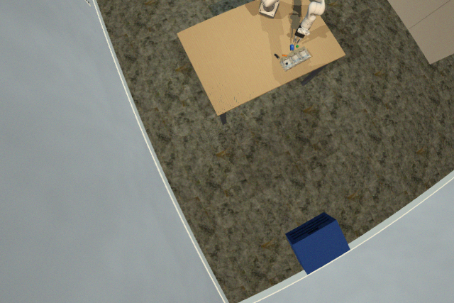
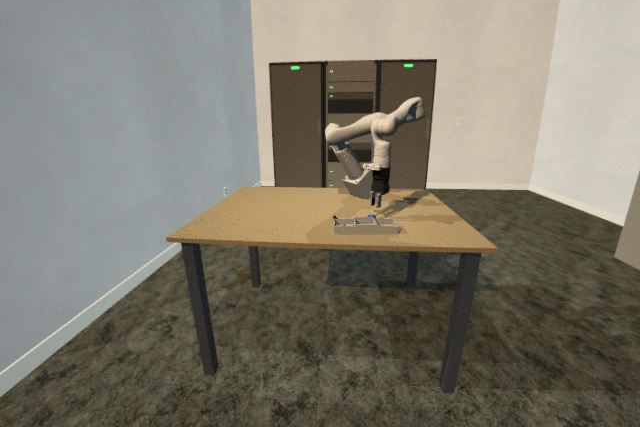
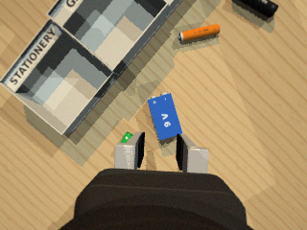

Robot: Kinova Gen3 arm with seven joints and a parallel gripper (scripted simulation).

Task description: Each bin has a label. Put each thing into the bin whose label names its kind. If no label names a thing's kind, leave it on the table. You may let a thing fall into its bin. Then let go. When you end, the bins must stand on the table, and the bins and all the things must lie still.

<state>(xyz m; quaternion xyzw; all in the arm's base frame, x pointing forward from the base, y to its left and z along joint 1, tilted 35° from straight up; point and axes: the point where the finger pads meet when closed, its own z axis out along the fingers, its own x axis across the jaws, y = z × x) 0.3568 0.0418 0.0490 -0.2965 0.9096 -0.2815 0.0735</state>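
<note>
Blue and flat, the nine-volt battery lies on the worktop just ahead of the pincer, beside the bins. To take it well, I'd say the pincer should move forward, straddle the battery's narrow sides, then come down square. The pincer is partly spread and holds nothing — a green bit peeks beside one finger.
</note>
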